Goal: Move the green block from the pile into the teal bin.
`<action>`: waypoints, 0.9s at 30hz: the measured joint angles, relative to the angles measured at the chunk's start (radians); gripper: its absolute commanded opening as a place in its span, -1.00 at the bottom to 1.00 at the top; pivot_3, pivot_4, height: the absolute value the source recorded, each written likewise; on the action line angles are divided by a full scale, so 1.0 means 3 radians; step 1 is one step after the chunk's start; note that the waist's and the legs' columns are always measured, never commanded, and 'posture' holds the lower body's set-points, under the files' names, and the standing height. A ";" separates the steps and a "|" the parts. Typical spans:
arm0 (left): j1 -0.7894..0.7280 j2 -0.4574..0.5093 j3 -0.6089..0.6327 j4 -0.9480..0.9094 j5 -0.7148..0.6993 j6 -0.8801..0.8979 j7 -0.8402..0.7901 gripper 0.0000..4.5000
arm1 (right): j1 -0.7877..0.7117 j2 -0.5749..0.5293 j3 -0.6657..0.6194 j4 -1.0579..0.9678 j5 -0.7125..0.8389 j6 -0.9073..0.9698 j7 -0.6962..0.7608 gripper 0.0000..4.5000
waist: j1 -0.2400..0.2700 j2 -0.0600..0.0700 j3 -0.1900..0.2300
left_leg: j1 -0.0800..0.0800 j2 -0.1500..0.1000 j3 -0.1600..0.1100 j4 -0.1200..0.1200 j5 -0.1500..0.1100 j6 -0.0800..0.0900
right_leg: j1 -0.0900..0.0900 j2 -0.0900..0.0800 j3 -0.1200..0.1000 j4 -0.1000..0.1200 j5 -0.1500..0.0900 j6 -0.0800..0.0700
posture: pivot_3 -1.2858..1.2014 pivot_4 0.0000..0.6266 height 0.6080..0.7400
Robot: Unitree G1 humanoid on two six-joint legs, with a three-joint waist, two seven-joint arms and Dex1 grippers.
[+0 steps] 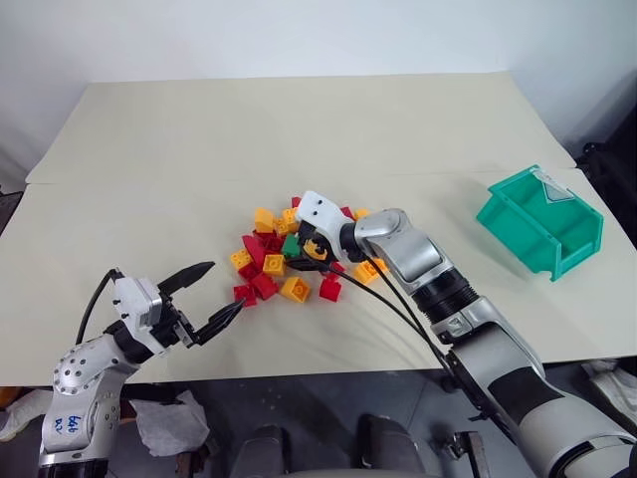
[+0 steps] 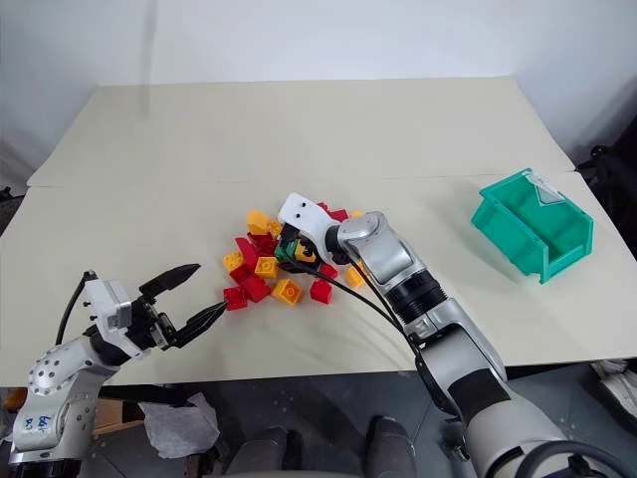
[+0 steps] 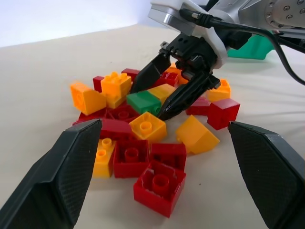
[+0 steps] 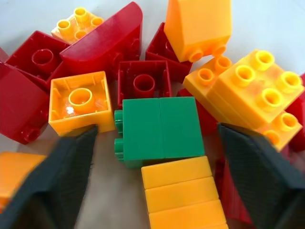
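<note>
Left pincer [image 1: 204,296] hangs over the near-left bench [image 1: 149,169], fingers spread wide, nothing between them, pointing toward two o'clock at the pile [image 1: 284,254]. Into the pile now: red and yellow-orange studded bricks jumbled in a loose heap at the bench's middle, too overlapped for a sure count, several partly hidden under neighbours and under the right arm. One green block [image 4: 158,129], just one, sits in the heap's middle. From the right wrist view it lies on its side, a smooth face up, studs poking out sideways toward a hollow yellow-orange brick [image 4: 80,102]; it is close to square here, so no clear long axis. A smooth yellow-orange slab [image 4: 181,193] butts against its near edge. Right pincer [image 3: 164,90] is down over it, fingers parted wide, one on each side of the green block, not clamped on it. Far right, at three o'clock from the pile and well apart: one teal bin [image 1: 537,221].
</note>
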 measured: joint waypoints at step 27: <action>-0.0962 -0.0215 -0.0731 0.0102 0.0004 0.0250 -0.0226 1.00 | 0.1393 -0.1535 -0.2238 -0.1230 0.0716 -0.1203 0.0115 -0.07 | 0.0121 -0.0002 0.0000 | -0.0001 -0.0002 0.0009 0.0002 -0.0001 0.0002 | 0.0004 -0.0001 0.0001 -0.0009 0.0001 0.0001 | 0.03 -0.52 1.00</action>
